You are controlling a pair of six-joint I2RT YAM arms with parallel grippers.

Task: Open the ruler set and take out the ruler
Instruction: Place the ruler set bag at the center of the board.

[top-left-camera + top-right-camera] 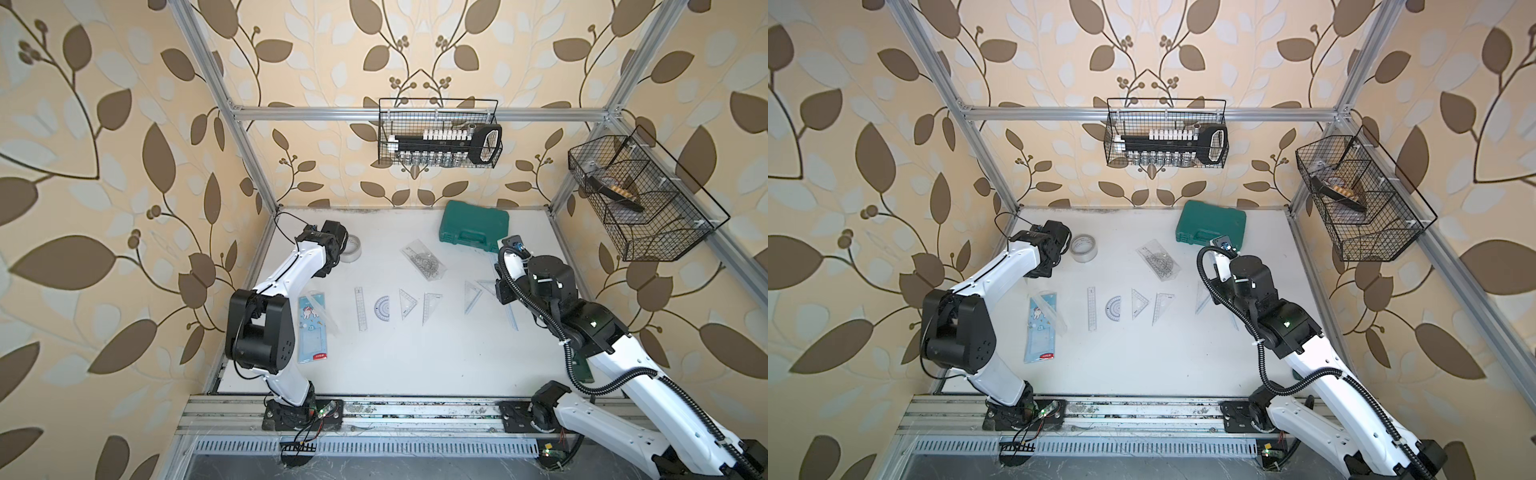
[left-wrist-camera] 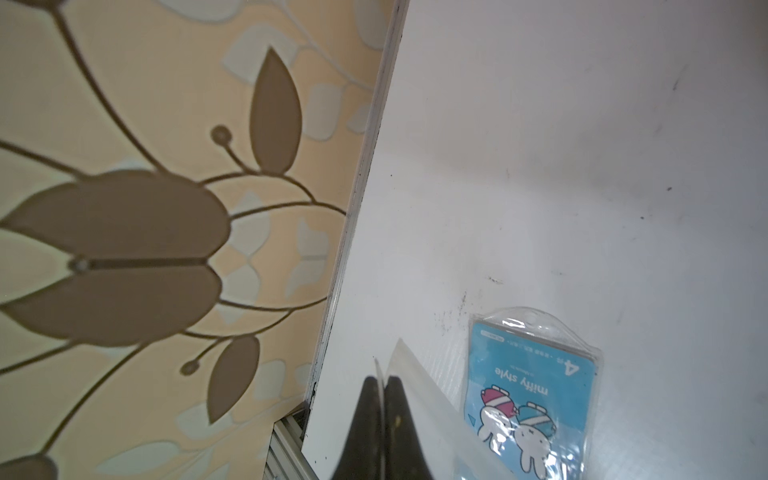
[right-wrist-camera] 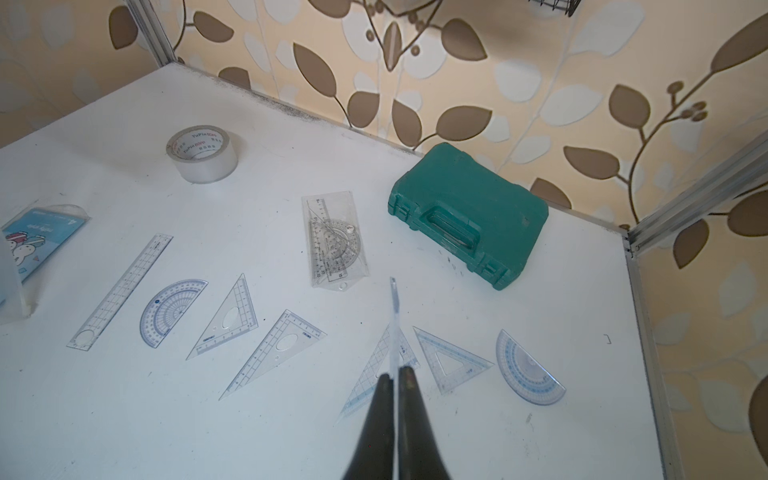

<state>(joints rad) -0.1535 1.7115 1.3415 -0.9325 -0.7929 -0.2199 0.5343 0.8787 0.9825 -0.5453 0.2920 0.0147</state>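
Right wrist view: my right hand (image 3: 395, 376) grips ruler (image 3: 393, 307), left hand (image 2: 382, 382) grips clear plastic over ruler set; second set (image 3: 334, 239) beside green case (image 3: 469, 212).

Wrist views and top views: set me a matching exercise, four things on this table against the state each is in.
Things:
1 tape
2 case
3 blue pack
4 ruler

States:
a flat under the clear plastic in the left tool
b green, shut
c edge-on, clamped in the right tool
d lying hole up

Pairs: 1-d; 2-b; 3-a; 4-c
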